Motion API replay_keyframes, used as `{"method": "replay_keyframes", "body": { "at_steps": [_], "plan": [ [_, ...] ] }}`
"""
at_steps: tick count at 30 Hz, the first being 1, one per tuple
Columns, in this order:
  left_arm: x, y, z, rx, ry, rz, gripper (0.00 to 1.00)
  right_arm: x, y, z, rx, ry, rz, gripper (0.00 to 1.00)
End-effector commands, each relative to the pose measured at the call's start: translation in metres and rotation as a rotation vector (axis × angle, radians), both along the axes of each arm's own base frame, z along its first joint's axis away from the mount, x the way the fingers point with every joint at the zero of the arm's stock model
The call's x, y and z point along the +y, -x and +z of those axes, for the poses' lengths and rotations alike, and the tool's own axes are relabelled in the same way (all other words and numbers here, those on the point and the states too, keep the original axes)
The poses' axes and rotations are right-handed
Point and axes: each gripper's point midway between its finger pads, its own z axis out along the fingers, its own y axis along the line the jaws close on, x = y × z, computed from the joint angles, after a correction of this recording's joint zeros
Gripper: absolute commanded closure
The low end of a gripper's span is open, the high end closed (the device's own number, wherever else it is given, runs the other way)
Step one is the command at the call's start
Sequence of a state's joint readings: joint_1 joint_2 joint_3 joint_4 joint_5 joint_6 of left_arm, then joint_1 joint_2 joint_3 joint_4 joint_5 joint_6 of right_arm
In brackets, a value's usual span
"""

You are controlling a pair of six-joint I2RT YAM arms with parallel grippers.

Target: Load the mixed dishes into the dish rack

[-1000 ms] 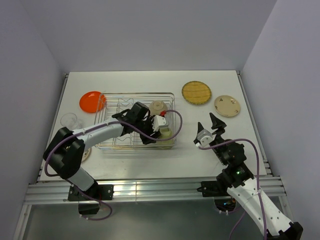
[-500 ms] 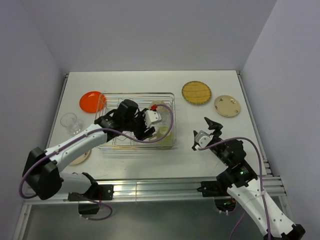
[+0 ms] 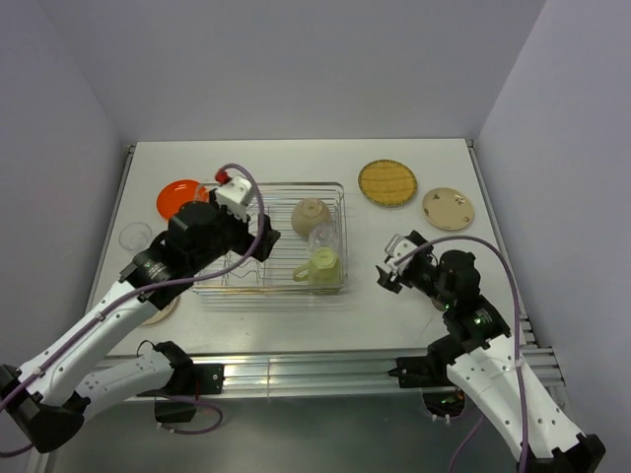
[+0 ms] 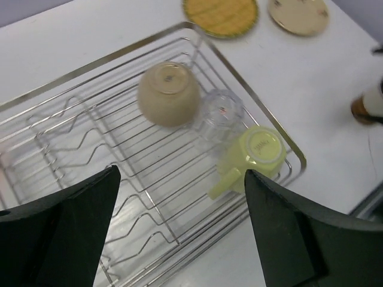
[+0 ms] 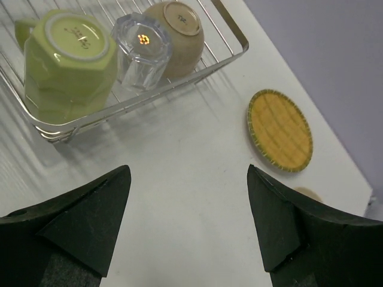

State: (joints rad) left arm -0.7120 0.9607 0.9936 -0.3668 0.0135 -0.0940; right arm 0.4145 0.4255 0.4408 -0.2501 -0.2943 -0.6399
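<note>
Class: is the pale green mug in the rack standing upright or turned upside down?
Upside down: the pale green mug shows its ringed, stamped base facing up inside the dish rack.

Top external: high behind, looking down over table [image 3: 296, 163]. Wrist views: close, angled down, sharing right end of dish rack [image 4: 252, 102] with pale green mug [image 5: 64, 58].

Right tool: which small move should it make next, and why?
Probably forward toward the yellow plate. The right tool is open and empty, and that plate lies flat on the table, outside the rack, just beyond this tool.
</note>
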Motion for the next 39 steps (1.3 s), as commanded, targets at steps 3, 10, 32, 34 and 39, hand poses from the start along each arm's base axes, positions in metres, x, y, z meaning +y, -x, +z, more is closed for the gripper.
{"method": "replay_keyframes", "body": {
  "at_steps": [3, 10, 32, 34, 39],
  "plan": [
    [0.093, -0.03, 0.005, 0.101, 0.189, 0.567, 0.07, 0.007, -0.008, 0.025, 0.174, -0.143, -0.001, 0.15],
    [0.222, -0.075, -0.041, 0.259, 0.181, 0.93, 0.11, 0.02, -0.019, 0.037, 0.271, -0.177, 0.067, 0.15],
    [0.34, -0.136, -0.168, 0.604, 0.052, 1.156, 0.45, 0.009, -0.019, 0.033, 0.246, -0.188, 0.059, 0.15],
    [0.34, -0.132, -0.176, 0.622, 0.041, 1.161, 0.48, 0.01, -0.019, 0.034, 0.252, -0.197, 0.068, 0.15],
    [0.337, -0.122, -0.19, 0.644, 0.027, 1.164, 0.57, 0.014, -0.02, 0.039, 0.259, -0.213, 0.095, 0.15]
  ]
}}
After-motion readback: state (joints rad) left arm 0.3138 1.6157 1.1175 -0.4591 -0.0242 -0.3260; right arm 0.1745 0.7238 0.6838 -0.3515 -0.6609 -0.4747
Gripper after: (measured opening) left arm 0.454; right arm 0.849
